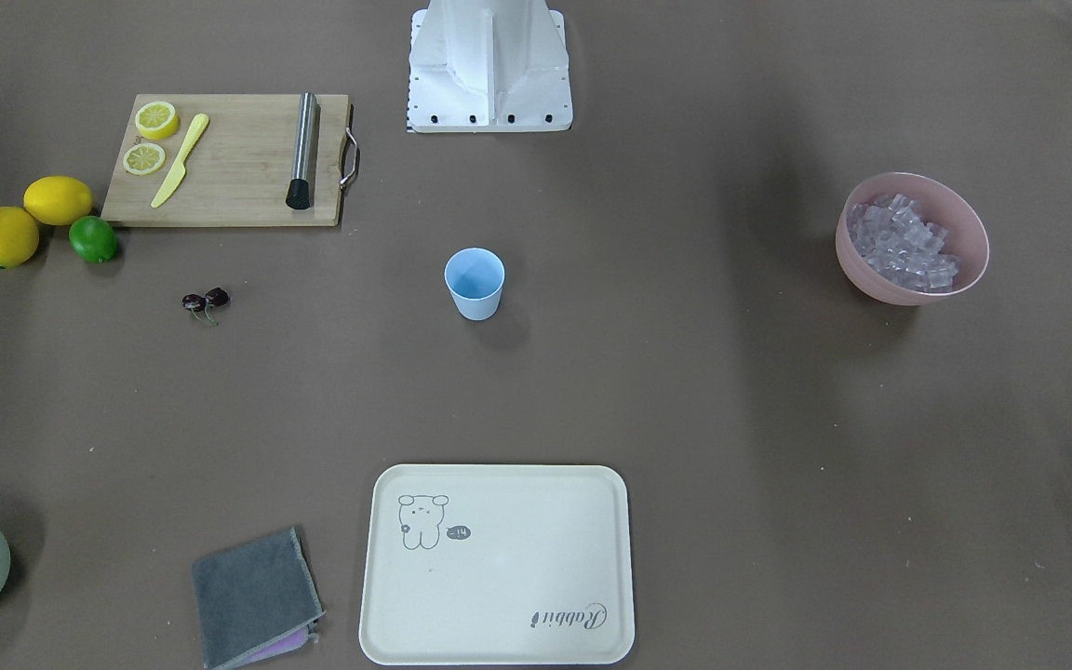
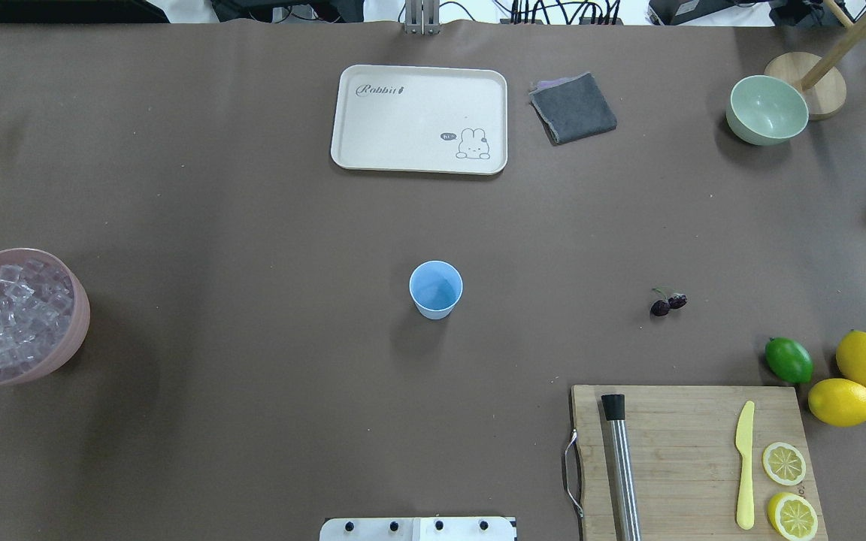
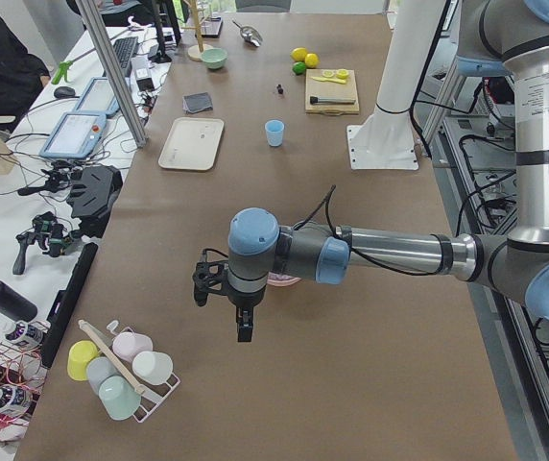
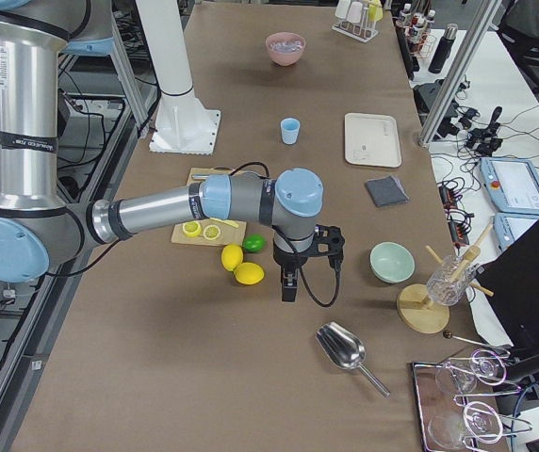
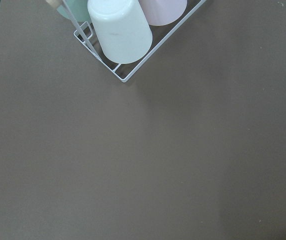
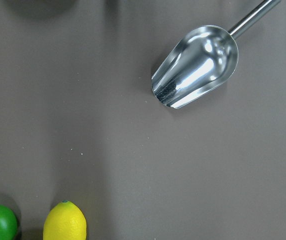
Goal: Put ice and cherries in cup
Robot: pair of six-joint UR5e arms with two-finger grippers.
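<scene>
The light blue cup (image 1: 475, 282) (image 2: 435, 289) stands upright and empty mid-table. The dark cherries (image 1: 206, 300) (image 2: 667, 303) lie on the table between the cup and the lime. Ice (image 1: 904, 244) (image 2: 16, 319) fills a pink bowl (image 1: 971, 233) at the table's far side from the cherries. My left gripper (image 3: 244, 325) shows only in the exterior left view, hanging over the table near that bowl. My right gripper (image 4: 288, 285) shows only in the exterior right view, beside the lemons. I cannot tell whether either is open or shut.
A wooden cutting board (image 2: 696, 436) carries a muddler, a yellow knife and lemon slices; two lemons and a lime (image 2: 788, 360) lie beside it. Also here: a cream tray (image 2: 373, 128), a grey cloth (image 2: 573, 107), a green bowl (image 2: 767, 110), a metal scoop (image 6: 195, 65), and a cup rack (image 5: 128, 75).
</scene>
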